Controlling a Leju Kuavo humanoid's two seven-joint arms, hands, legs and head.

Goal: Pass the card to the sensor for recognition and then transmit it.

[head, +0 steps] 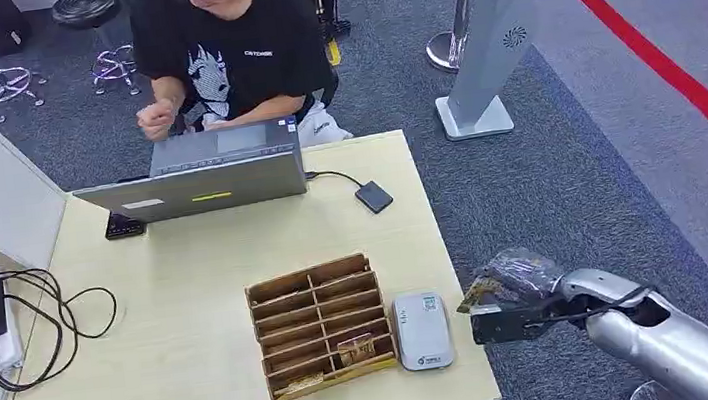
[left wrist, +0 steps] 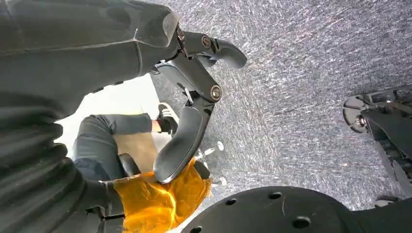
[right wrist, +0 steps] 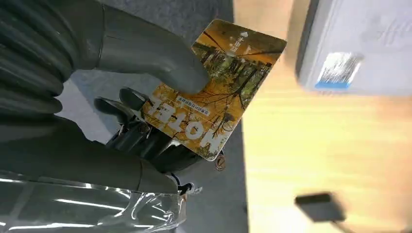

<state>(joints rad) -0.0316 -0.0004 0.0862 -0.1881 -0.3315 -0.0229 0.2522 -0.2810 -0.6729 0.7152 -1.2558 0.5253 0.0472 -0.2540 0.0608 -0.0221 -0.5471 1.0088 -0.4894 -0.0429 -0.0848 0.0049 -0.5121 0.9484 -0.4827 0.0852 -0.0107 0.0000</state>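
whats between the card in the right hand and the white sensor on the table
Nothing: in the head view, only bare table edge separates the card, held by the right hand, from the sensor.

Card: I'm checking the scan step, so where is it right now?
The card is pinched in the right hand, off the table's right edge, just right of the white sensor.

Am standing in office-like test lab: grey carpet (head: 549,178) with red floor line (head: 657,65), person working at laptop (head: 206,176) on desk (head: 173,321), stools (head: 100,38) behind.
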